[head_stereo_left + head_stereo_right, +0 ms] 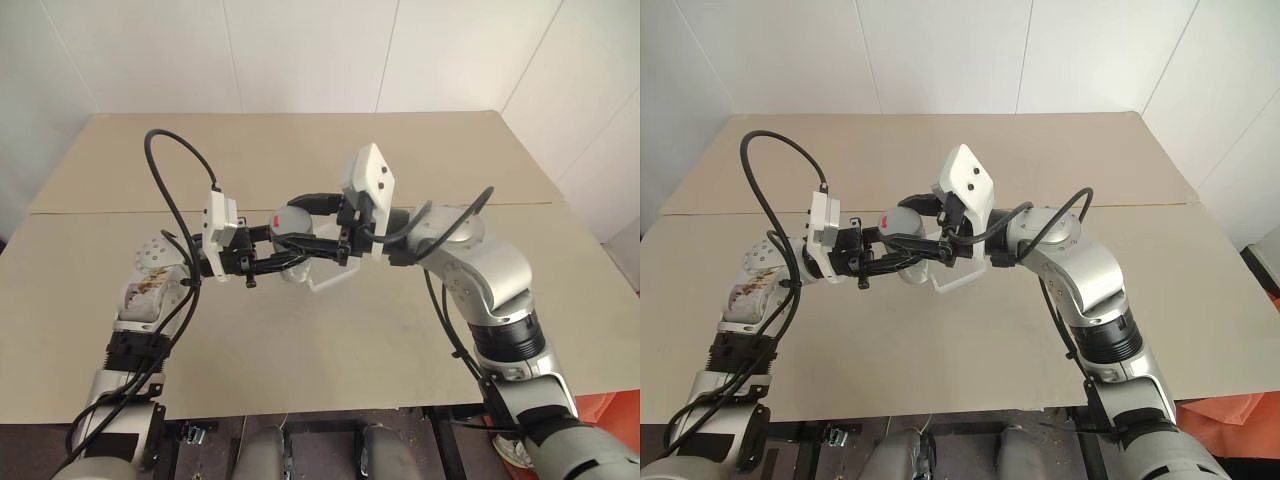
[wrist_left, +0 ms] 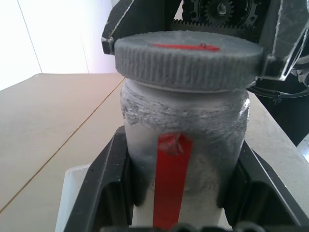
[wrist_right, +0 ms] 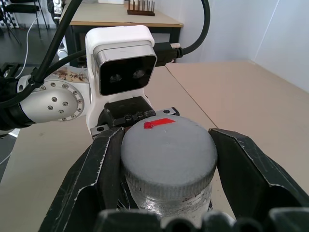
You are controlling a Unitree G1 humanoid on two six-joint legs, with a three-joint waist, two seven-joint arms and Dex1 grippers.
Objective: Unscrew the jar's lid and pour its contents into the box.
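Grey and stiff, the jar (image 2: 183, 140) looks like a small, light plastic cylinder, held above the middle of the counter (image 1: 300, 340), over the box (image 1: 325, 280), a translucent white tray lying flat there. The left gripper (image 2: 181, 212) is clamped around the jar's body, low on its sides beside the red label stripe, where the smooth wall could slip if the hold is loose. The right gripper (image 3: 166, 164) has its fingers closed against the lid (image 3: 168, 150), and the ribbed rim there should give a good hold for twisting. The contents are hidden inside.
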